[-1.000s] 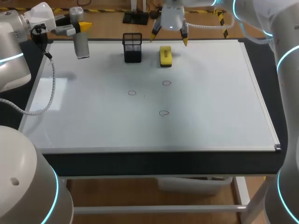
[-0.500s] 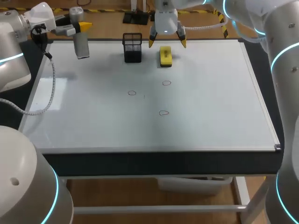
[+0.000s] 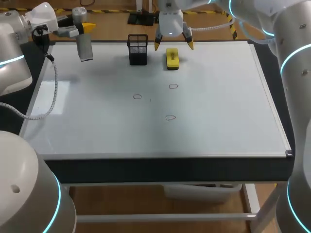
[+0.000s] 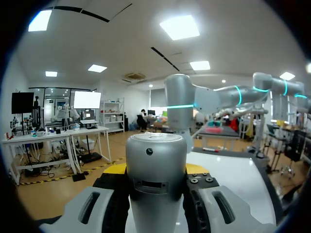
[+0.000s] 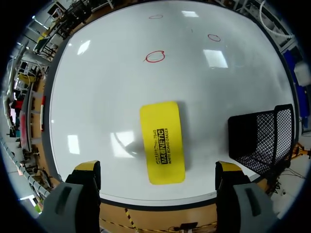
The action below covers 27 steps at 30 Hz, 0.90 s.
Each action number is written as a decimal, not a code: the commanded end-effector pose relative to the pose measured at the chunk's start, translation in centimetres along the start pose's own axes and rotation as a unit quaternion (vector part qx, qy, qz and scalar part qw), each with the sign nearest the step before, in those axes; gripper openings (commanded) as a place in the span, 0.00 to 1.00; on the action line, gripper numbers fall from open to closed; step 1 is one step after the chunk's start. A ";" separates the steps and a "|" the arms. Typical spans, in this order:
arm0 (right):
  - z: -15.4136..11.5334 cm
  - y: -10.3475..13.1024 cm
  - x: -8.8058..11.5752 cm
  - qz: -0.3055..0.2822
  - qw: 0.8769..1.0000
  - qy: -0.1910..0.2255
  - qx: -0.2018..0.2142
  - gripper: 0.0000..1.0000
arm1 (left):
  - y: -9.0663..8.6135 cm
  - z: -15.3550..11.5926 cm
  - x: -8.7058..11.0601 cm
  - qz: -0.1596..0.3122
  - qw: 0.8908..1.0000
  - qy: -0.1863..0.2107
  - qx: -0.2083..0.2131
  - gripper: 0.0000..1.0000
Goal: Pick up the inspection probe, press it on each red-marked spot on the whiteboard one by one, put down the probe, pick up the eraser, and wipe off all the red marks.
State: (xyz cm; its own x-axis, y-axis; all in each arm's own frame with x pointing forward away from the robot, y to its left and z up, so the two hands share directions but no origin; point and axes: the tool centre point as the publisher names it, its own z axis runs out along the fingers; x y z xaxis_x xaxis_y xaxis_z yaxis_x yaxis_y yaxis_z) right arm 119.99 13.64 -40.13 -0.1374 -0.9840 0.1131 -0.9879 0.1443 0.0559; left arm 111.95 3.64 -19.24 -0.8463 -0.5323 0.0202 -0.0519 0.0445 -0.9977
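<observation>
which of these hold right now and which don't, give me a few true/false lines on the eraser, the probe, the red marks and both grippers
1. The right gripper is open over the yellow eraser, its fingers apart from the eraser's sides. True.
2. The whiteboard is wiped clean. False: three red marks show on it.
3. The left gripper holds the inspection probe near the board's far left corner. True.
4. The eraser sits inside the black mesh holder. False: it lies flat on the whiteboard beside the holder.
</observation>
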 end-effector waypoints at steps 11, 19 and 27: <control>0.7 -0.4 -0.6 -0.030 0.972 -0.017 -0.234 1.00 | -0.1 0.0 0.1 0.001 1.000 -0.001 0.001 0.00; 1.1 -0.1 -0.7 -0.035 0.976 -0.014 -0.215 1.00 | -0.1 0.0 0.1 0.001 1.000 -0.001 0.001 0.00; 1.4 0.2 -1.1 -0.044 0.976 -0.022 -0.212 1.00 | -0.1 0.0 0.1 0.001 1.000 -0.001 0.001 0.00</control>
State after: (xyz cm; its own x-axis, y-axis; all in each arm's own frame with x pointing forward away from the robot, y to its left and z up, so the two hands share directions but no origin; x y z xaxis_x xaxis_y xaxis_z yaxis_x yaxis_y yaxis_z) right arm 118.84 14.45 -40.93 -0.0678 -0.9965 0.0485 -0.9930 0.0721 0.0937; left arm 111.95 3.63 -19.24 -0.8464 -0.5322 0.0203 -0.0519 0.0445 -0.9977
